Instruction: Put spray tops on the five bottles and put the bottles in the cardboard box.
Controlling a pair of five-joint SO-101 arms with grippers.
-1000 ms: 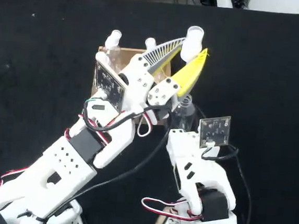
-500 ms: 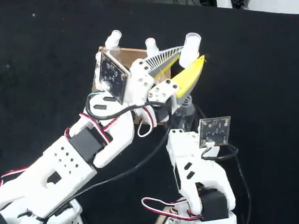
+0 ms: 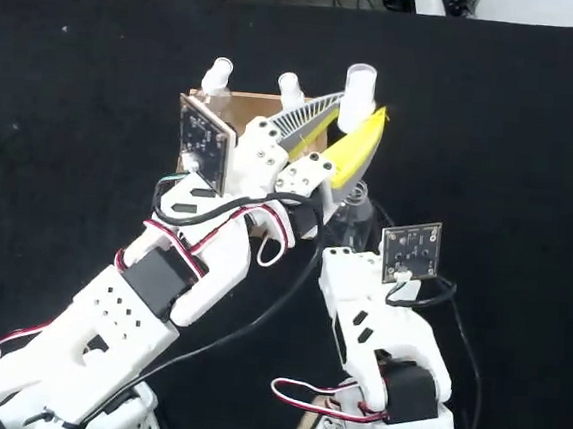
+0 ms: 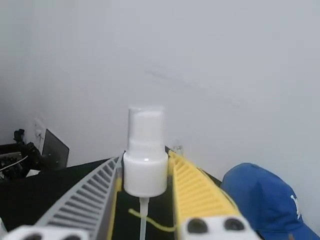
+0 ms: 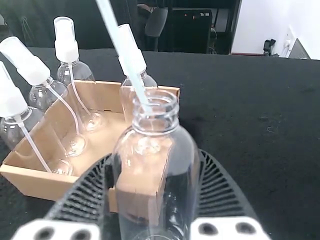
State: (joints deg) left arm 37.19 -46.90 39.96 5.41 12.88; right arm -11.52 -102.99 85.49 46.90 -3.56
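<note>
- Right gripper [image 5: 152, 200]: nearest item, right of centre on the black worktop [image 5: 260, 125]. Its dark ribbed fingers [image 5: 220, 195] are closed around the body of the fifth bottle [image 5: 155, 160]. The grip is low on the bottle, apparently to keep it upright and leave the neck free.
- Fifth bottle: clear, uncapped, mouth open upward. It stands just beside the near right corner of the cardboard box [image 5: 40, 182], outside it. Judged to be held steady as the receiver for its top.
- Dip tube [image 5: 140, 87]: a thin clear tube slanting down from above, its lower end already inside the bottle's mouth.
- Left gripper [image 4: 145, 172]: raised above and just beyond the fifth bottle. One grey and one yellow finger [image 4: 192, 192] pinch the spray top [image 4: 145, 145] by its collar. This leaves the tube hanging free below for threading.
- Spray top: white, not yet seated, well above the neck. The step in hand appears to be lowering it onto the bottle.
- Cardboard box: shallow and open, just left of the middle of the worktop.
- Four capped bottles [image 5: 67, 70]: inside the box, leaning, tops fitted. Judged finished, so one bottle remains.
</note>
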